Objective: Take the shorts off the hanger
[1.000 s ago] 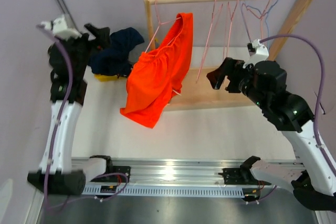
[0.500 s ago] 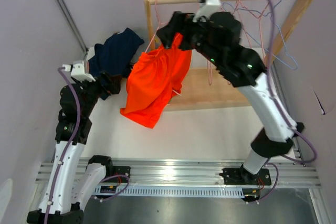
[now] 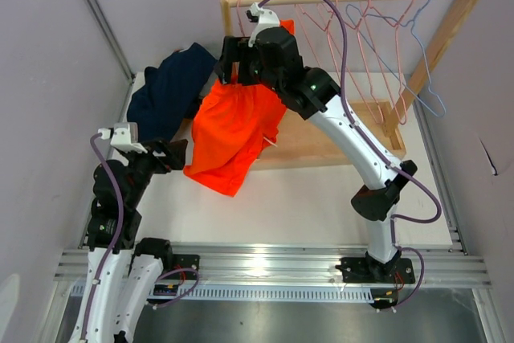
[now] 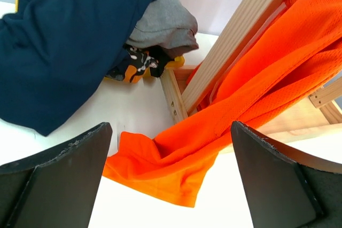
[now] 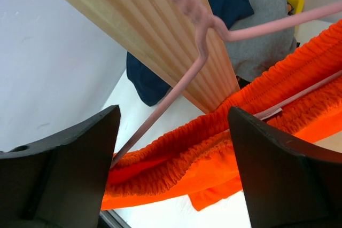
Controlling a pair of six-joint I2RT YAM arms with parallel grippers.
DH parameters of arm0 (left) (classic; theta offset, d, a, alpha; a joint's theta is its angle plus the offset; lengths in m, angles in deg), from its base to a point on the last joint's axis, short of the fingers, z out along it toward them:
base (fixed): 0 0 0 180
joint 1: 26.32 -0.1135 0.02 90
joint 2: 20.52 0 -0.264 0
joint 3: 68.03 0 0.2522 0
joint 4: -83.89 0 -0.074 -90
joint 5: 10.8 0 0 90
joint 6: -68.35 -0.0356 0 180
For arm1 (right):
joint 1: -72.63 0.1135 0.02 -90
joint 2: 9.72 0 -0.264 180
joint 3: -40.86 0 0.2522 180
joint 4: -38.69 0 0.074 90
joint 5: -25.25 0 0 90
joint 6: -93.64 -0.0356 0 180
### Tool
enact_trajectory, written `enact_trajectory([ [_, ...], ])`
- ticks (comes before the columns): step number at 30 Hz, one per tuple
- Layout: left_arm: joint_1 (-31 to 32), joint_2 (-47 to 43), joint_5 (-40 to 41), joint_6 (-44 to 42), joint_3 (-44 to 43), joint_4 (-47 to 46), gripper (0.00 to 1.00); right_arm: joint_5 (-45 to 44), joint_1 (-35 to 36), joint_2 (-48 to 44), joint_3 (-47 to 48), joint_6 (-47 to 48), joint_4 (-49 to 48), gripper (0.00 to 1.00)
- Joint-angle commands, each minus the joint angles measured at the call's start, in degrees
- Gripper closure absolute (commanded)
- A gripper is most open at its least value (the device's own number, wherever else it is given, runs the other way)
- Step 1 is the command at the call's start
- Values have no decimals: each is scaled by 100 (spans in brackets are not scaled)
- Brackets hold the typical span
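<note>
Right wrist view: the right gripper (image 5: 173, 116) has its fingers spread and unclenched. The pink hanger (image 5: 199, 52) and the waistband of the orange shorts (image 5: 214, 148) lie between them, seemingly untouched. The hanger's hook is blurred against the rack (image 5: 160, 30). The left gripper (image 4: 171, 129) gapes empty, low before the orange hem. Beyond it, the navy shorts (image 4: 59, 41) and grey shorts (image 4: 165, 20) mostly bury the patterned pair (image 4: 133, 69).

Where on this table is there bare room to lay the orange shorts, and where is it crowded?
Free: the white table strip between the wooden rack base and the metal rail, right of the orange shorts, partly under the right arm. Crowded: the back-left corner, filled by the navy shorts pile.
</note>
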Motion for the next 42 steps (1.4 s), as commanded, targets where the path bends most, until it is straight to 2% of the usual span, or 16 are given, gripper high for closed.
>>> enact_trajectory([
  [1,17,54,-235,-88,21,-107,1,-13,27,-9,181,-131,-345,19],
  [3,26,63,-227,-89,21,-107,1,-48,44,-18,163,-131,-336,25],
  [6,26,63,-218,-106,21,-107,1,-101,53,-114,119,-122,-318,39],
  [7,26,72,-209,-115,21,-107,1,-110,71,-141,84,-114,-318,48],
  [9,17,72,-209,-115,21,-90,1,-171,88,-281,14,-105,-327,56],
  [10,26,72,-201,-115,38,-99,1,-189,97,-334,-82,-87,-336,65],
  [11,26,81,-192,-115,30,-90,1,-241,114,-396,-144,-70,-353,67],
  [12,26,81,-200,-115,30,-90,1,-250,123,-527,-197,-61,-371,75],
  [19,139,107,-516,-211,-49,-125,1,-408,185,-923,-417,9,-310,99],
  [24,570,230,-614,-168,-611,-81,1,-532,229,-1152,-409,114,-327,100],
  [28,1281,721,-692,-334,-1392,-81,1,-646,229,-1240,-198,203,-415,100],
  [33,2194,1407,-1262,-502,-2096,-300,1,-883,229,-1240,110,299,-459,100],
  [38,3021,1829,-1387,-431,-2010,-977,1,-989,211,-1301,101,256,-529,100],
  [42,3689,2031,-1256,-405,-1589,-1451,1,-1015,220,-1389,93,256,-529,100],
])
